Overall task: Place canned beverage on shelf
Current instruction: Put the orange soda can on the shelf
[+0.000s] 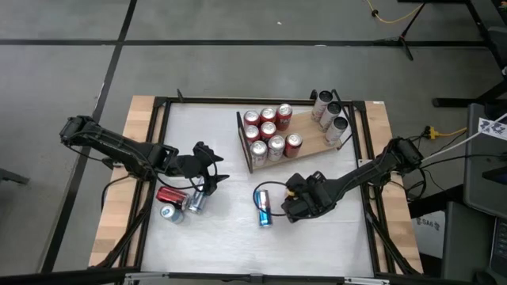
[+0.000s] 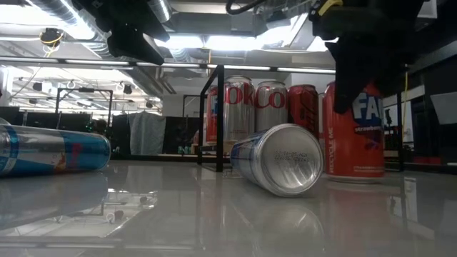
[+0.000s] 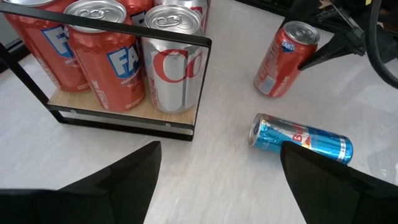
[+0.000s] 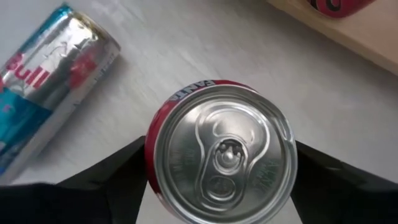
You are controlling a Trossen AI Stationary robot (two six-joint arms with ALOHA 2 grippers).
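1. Your right claw (image 4: 221, 180) straddles an upright red can (image 4: 221, 149) on the white bench (image 1: 214, 245), fingers either side of it; whether they grip is unclear.
2. A blue can (image 1: 263, 207) lies just beside it.
3. The shelf (image 1: 310, 138) holds red and silver cans.
4. Your left claw (image 3: 217, 180) hangs wide and empty above the bench, near two toppled cans.

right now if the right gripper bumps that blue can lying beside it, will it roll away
Probably. The blue can lies on its side on the smooth table, so a sideways nudge should roll it easily. Its metal skin looks slick, so fingers may slip. The right gripper straddles an upright red can next to it.
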